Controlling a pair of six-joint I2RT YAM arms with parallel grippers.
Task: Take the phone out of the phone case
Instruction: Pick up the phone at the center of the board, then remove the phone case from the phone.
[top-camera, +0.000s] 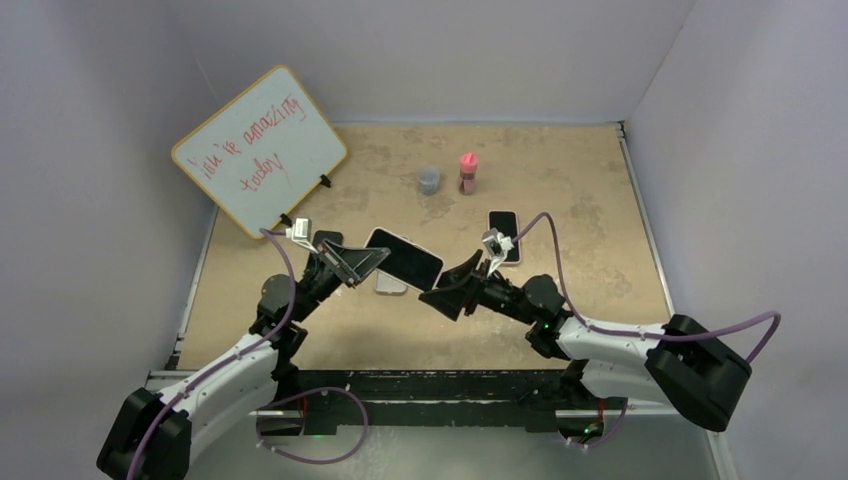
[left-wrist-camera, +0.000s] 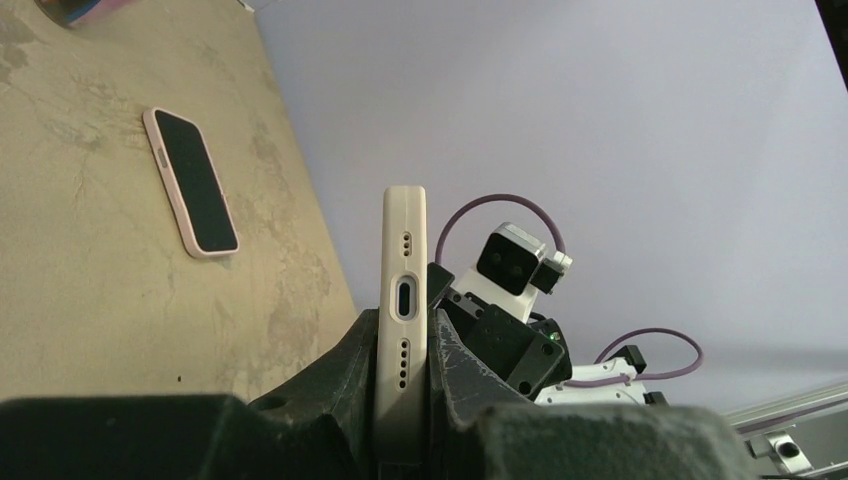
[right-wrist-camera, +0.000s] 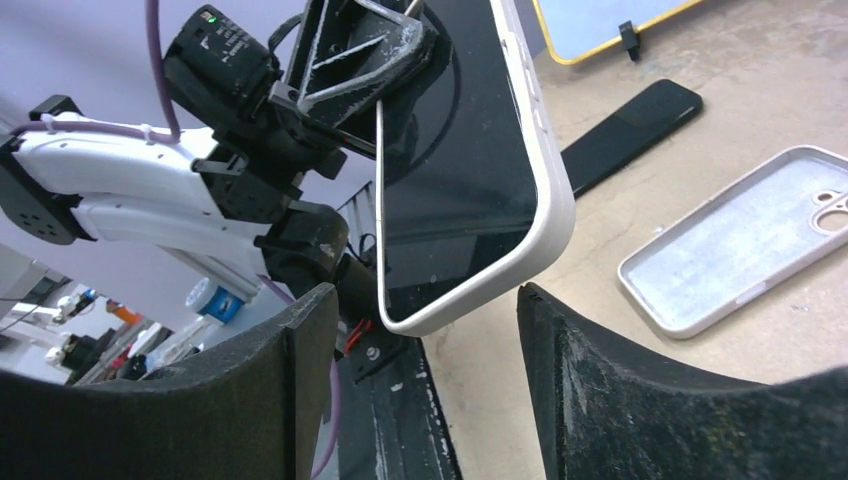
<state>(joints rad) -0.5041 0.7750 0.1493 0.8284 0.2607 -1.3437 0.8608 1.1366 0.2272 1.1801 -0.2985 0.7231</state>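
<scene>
The phone (top-camera: 405, 258), dark-screened and in a white phone case (right-wrist-camera: 545, 200), hangs above the table with my left gripper (top-camera: 350, 262) shut on it. In the left wrist view its port edge (left-wrist-camera: 405, 290) stands upright, pinched between the fingers of the left gripper (left-wrist-camera: 405, 345). My right gripper (top-camera: 441, 292) is open at the phone's free end. In the right wrist view the right gripper (right-wrist-camera: 425, 330) has the phone's lower corner (right-wrist-camera: 440, 310) just above the gap between its fingers, with space on both sides.
An empty white case (right-wrist-camera: 740, 240) and a bare black phone (right-wrist-camera: 625, 135) lie on the table below. A pink-cased phone (top-camera: 504, 235) lies further right. A whiteboard (top-camera: 258, 148), a small grey cup (top-camera: 429, 180) and a pink bottle (top-camera: 467, 172) stand at the back.
</scene>
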